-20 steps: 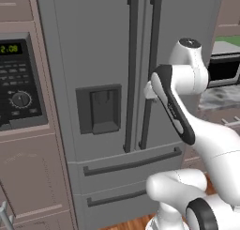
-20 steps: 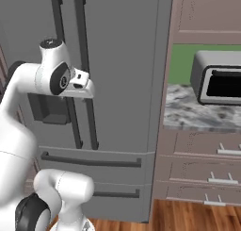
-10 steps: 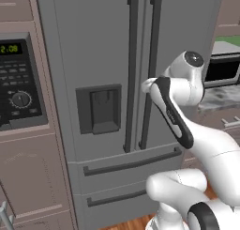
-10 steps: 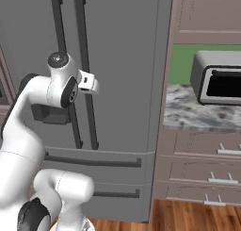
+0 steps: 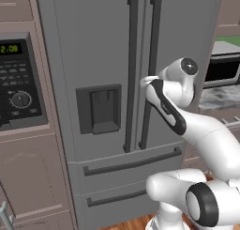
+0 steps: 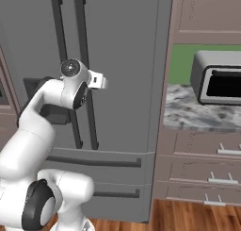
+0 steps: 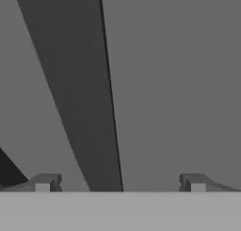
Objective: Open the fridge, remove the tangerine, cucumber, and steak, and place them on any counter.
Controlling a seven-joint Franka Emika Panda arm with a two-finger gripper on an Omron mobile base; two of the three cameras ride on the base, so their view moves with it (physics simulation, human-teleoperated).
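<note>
- We face the tall grey French-door fridge [image 5: 108, 60], both doors shut; the tangerine, cucumber and steak are presumably inside, unseen.
- Grey-and-white marbled stone tabletop [image 6: 188, 114] lies to the fridge's right, carrying a silver toaster oven [image 6: 217, 84].
- Right door's long dark vertical handle [image 7: 80, 98] runs upright; in the hand view it slants between the fingertips, nearer the left one.
- Tool [image 7: 120, 182] spread wide, gripping nothing, just before that handle. We judge the next move needs the fingers either side of the bar.
</note>
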